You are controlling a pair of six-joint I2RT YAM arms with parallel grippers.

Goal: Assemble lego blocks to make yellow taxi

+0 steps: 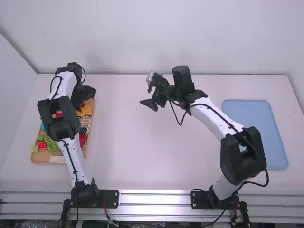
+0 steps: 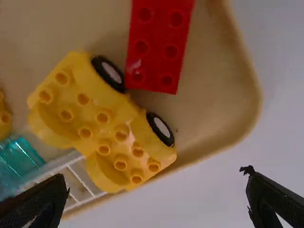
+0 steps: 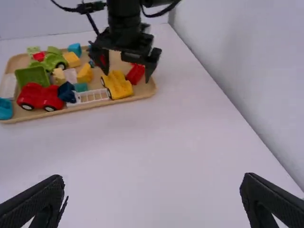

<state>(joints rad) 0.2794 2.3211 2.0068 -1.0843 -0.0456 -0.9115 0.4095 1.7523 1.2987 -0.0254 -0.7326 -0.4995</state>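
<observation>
At the far left, my left gripper (image 1: 86,95) hangs over the far end of the wooden tray (image 1: 47,158), close to a yellow car base (image 1: 85,111). In the left wrist view the open left gripper (image 2: 156,187) has nothing between its fingers; the yellow car base (image 2: 97,114) with black-and-white wheels lies in the tray beside a red brick (image 2: 159,47). My right gripper (image 1: 151,91) is above the far middle of the table, open and holding nothing. The right wrist view has the right gripper (image 3: 152,190) spread wide, with the yellow car base (image 3: 118,86) farther off.
A red car (image 3: 40,96), green pieces (image 3: 32,76), a white ladder-like piece (image 3: 92,96), a yellow block (image 3: 85,73) and several other blocks share the tray. A blue tray (image 1: 254,133) lies on the right of the table. Walls stand behind and beside the table.
</observation>
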